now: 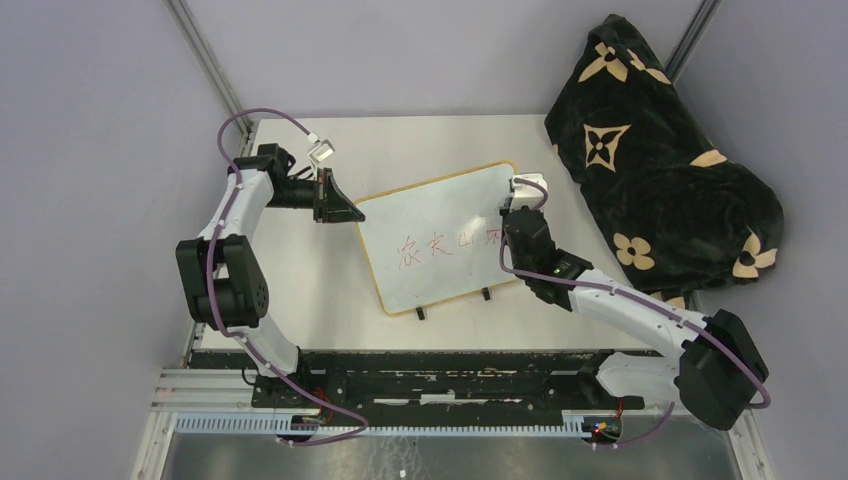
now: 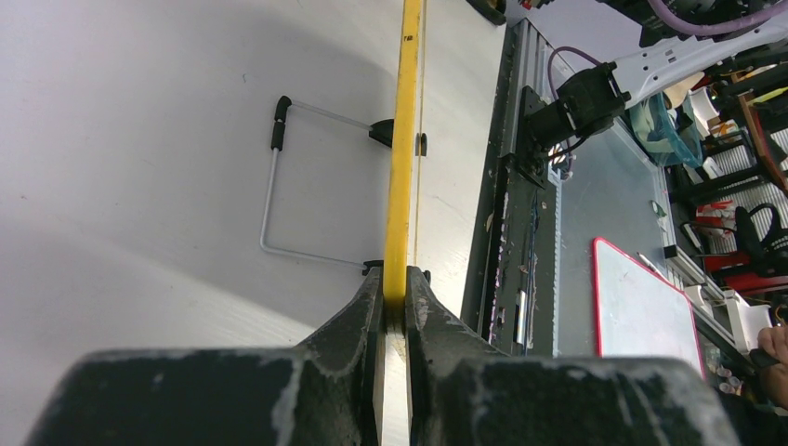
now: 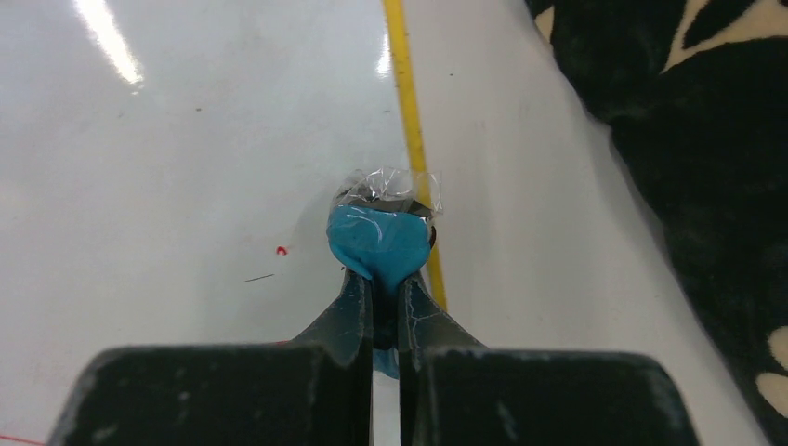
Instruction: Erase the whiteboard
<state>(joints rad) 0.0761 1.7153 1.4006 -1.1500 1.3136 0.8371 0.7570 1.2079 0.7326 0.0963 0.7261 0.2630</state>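
Observation:
The whiteboard with a yellow frame lies tilted on the table, with red handwriting across its middle. My left gripper is shut on the board's left edge; in the left wrist view the jaws pinch the yellow frame. My right gripper is shut on the blue eraser, which rests on the white surface near the board's right yellow edge. A small red mark lies just left of the eraser.
A black blanket with tan flower patterns lies heaped at the right rear, close to the board's right side, and shows in the right wrist view. The board's two black feet point toward the near rail.

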